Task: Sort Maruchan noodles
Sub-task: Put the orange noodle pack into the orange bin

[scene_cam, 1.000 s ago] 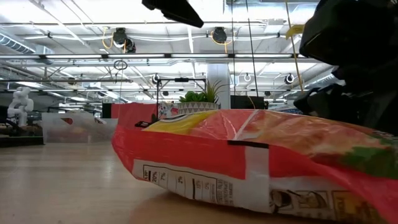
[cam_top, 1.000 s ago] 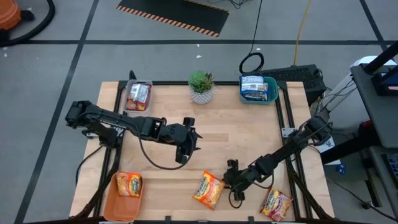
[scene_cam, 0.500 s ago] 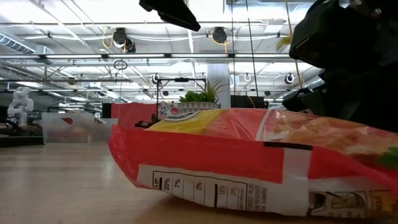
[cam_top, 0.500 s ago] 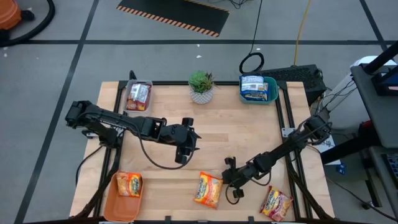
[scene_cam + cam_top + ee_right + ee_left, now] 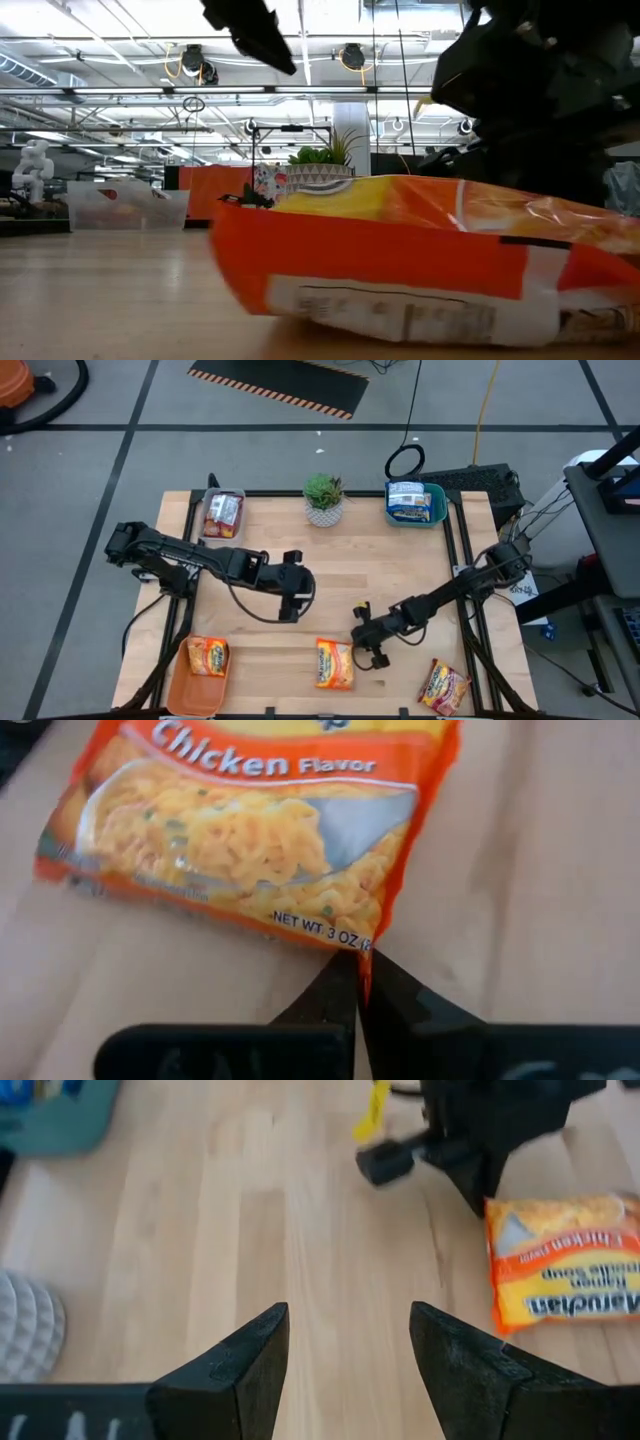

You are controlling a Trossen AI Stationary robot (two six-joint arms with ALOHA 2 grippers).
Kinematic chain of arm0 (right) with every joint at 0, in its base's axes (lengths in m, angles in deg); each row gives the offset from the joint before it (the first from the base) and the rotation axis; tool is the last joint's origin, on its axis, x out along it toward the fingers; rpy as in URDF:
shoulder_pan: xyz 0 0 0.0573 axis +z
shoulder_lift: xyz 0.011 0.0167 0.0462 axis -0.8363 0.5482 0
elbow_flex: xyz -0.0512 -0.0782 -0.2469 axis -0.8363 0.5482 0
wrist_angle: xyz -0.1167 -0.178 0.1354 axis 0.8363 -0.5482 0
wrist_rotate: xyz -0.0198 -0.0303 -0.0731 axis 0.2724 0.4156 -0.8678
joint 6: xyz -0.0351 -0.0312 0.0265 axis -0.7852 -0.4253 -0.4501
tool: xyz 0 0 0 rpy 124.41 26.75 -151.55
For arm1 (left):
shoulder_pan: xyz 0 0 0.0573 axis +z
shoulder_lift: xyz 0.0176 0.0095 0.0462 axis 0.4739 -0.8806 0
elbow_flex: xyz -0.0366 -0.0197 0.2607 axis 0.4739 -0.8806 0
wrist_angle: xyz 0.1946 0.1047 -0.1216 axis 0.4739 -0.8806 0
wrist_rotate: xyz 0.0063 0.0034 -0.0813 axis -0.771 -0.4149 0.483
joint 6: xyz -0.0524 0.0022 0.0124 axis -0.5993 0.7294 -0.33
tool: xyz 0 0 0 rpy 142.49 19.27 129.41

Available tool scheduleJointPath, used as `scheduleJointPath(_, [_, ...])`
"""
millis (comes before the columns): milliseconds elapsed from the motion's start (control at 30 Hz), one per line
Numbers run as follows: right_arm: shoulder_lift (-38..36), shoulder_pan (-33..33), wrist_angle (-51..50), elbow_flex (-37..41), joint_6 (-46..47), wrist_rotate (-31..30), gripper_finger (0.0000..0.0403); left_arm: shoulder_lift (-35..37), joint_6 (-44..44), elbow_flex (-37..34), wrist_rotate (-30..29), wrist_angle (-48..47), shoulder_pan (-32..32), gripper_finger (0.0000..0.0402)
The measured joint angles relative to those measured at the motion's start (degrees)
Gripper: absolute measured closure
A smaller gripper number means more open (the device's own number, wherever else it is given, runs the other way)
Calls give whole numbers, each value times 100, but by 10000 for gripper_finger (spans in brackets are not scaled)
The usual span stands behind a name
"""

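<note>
An orange-yellow noodle packet (image 5: pixel 335 663) lies flat on the wooden table near its front edge; it fills the foreground of the low view (image 5: pixel 430 260). My right gripper (image 5: pixel 364 646) is at the packet's far right corner, shut on it. My left gripper (image 5: pixel 290 596) hovers open over the table's middle with nothing between its fingers (image 5: pixel 350 1350). A red packet (image 5: pixel 443 685) lies at the front right. One more packet lies in each tray: orange (image 5: pixel 207 656), red (image 5: pixel 222 512) and blue (image 5: pixel 408 500). My right gripper pinches the orange-yellow packet's corner flap (image 5: pixel 364 946) between its two fingertips. The fingers slant down at it from the table's right side. The packet lies flat on the table with its printed face up.
An orange tray (image 5: pixel 190 690) sits at the front left, a clear tray (image 5: pixel 207 528) at the back left and a teal tray (image 5: pixel 436 510) at the back right. A small potted plant (image 5: pixel 323 498) stands at the back middle.
My right gripper has shut at the packet's corner and swung toward the table's left and far side. The orange-yellow packet has turned about on the table, from slanted to lying with its long side running near to far. My left gripper has rolled a little in place.
</note>
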Motion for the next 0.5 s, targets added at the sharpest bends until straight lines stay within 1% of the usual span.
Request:
scheduleJointPath(167, [-100,-178,-26,9,-85,-64,402,0,-246,-2,-14,-431,-51,188])
scheduleJointPath(233, [-168,-257,-11,9,-85,-141,402,0,-353,-2,-81,-423,-82,188])
scheduleJointPath(300, [-267,-350,-4,9,-129,-363,402,0,-561,-2,-153,-394,-109,188])
scheduleJointPath(500, [-730,-596,28,7,-737,-691,403,0,-1231,-146,-313,-216,-271,188])
